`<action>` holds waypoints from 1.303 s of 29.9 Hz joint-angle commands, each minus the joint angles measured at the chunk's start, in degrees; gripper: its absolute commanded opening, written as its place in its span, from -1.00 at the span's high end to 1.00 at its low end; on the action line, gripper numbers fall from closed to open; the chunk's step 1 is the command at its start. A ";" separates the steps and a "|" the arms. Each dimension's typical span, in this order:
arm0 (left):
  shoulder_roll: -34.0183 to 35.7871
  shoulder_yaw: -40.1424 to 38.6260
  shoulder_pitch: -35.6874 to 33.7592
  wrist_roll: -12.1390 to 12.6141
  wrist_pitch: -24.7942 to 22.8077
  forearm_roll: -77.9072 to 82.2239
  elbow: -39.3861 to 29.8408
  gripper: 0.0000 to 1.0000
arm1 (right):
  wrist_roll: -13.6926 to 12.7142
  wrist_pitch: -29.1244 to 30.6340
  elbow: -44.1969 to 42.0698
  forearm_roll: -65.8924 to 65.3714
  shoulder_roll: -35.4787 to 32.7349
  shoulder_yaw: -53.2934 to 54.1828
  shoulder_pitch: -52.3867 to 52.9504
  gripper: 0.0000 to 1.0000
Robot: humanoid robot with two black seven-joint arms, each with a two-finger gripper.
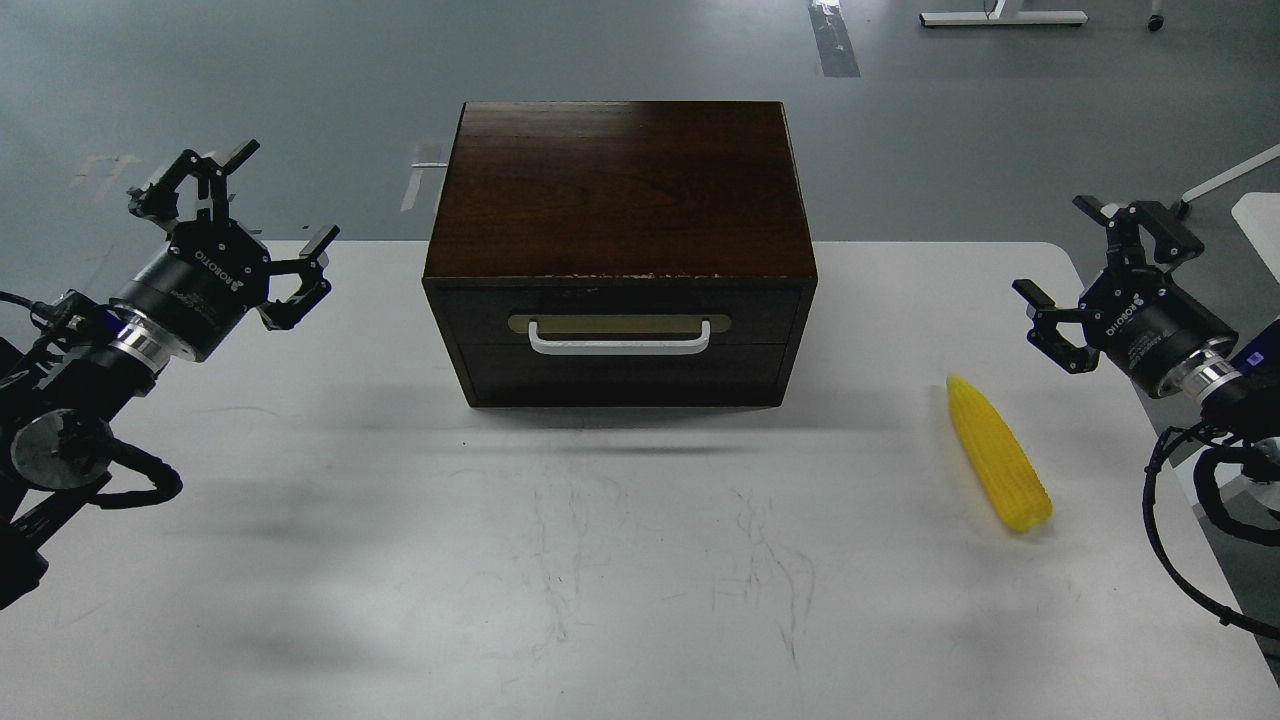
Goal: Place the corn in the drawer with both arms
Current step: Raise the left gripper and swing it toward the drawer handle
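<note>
A yellow corn point(996, 452) lies on the white table at the right, tip pointing toward the box. The dark brown wooden box point(618, 190) stands at the table's far middle; its drawer point(620, 345) is pushed in, white bar handle point(619, 340) facing me. My left gripper point(255, 215) hovers open at the far left, well left of the box, holding nothing. Over at the right edge, my right gripper point(1085, 270) is open too, above and to the right of the corn, not touching it.
The white table point(560, 560) has scuff marks across its near half. Black cables hang from both arms at the frame's edges. Grey floor lies beyond the table; a white stand base point(1003, 17) is far back right.
</note>
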 commanded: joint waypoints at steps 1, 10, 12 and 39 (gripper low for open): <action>0.07 0.00 0.01 -0.21 0.00 -0.01 0.00 -0.97 | 0.00 0.00 0.20 -0.04 -0.20 0.01 -0.19 -1.00; 1.12 0.18 -0.87 0.05 0.00 0.26 0.62 -0.97 | 0.00 0.00 0.73 -0.13 -0.47 0.01 -0.10 -1.00; 1.74 -0.17 -1.40 -0.12 0.00 0.35 1.23 -0.97 | 0.00 0.00 0.73 -0.13 -0.56 0.01 0.08 -1.00; -2.20 1.84 -29.78 -6.59 0.00 94.00 -22.50 -0.97 | 0.00 0.00 0.64 -0.30 -1.52 0.01 0.87 -1.00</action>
